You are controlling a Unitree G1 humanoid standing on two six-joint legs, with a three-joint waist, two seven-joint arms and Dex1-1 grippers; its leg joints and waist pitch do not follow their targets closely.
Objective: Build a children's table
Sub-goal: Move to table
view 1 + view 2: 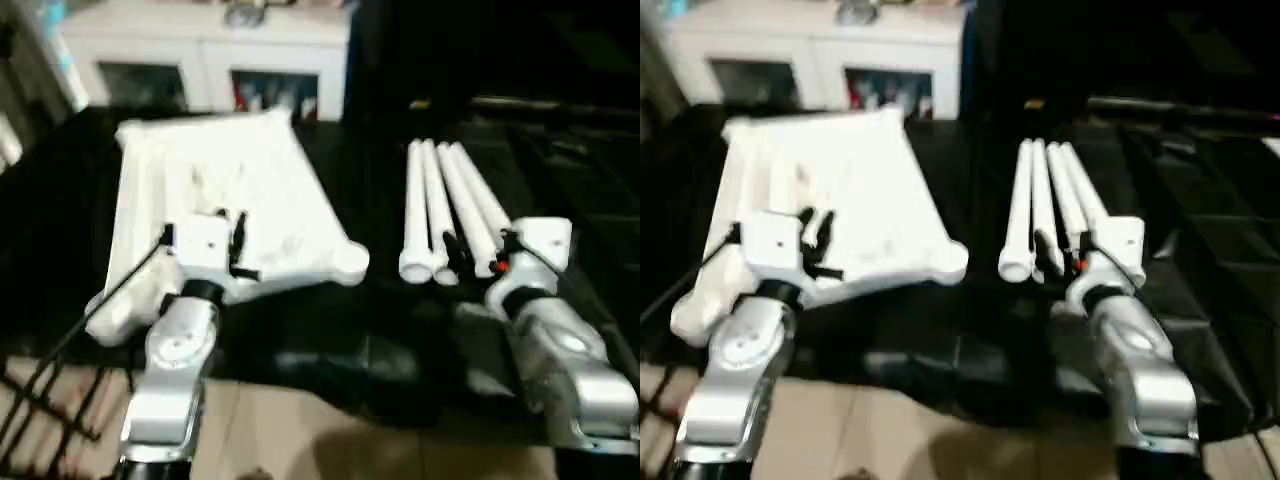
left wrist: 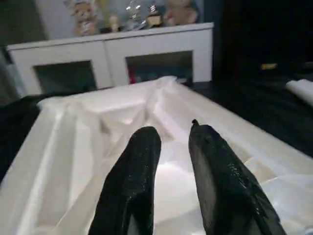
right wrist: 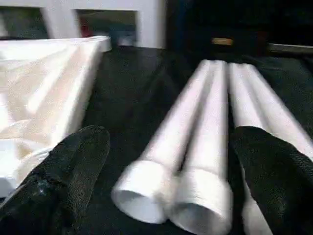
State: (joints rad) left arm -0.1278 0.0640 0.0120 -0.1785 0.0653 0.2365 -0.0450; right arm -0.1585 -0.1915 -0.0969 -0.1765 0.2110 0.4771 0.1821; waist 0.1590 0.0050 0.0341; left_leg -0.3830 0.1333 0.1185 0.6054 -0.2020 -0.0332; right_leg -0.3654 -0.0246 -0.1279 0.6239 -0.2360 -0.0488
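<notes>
Just ahead of the right claw lie legs.

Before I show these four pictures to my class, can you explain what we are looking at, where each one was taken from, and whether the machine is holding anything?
This is a two-armed robot about to build a children's table. Two pictures come from cameras in its head, looking down over its silver arms. The other two come from a camera on each wrist, looking along that gripper's black fingers. On the black-draped work table the white tabletop lies underside up, with four white legs side by side to its right. The left gripper, partly closed, hovers over the tabletop. The right gripper is wide open at the near ends of the legs. Neither holds anything.
</notes>
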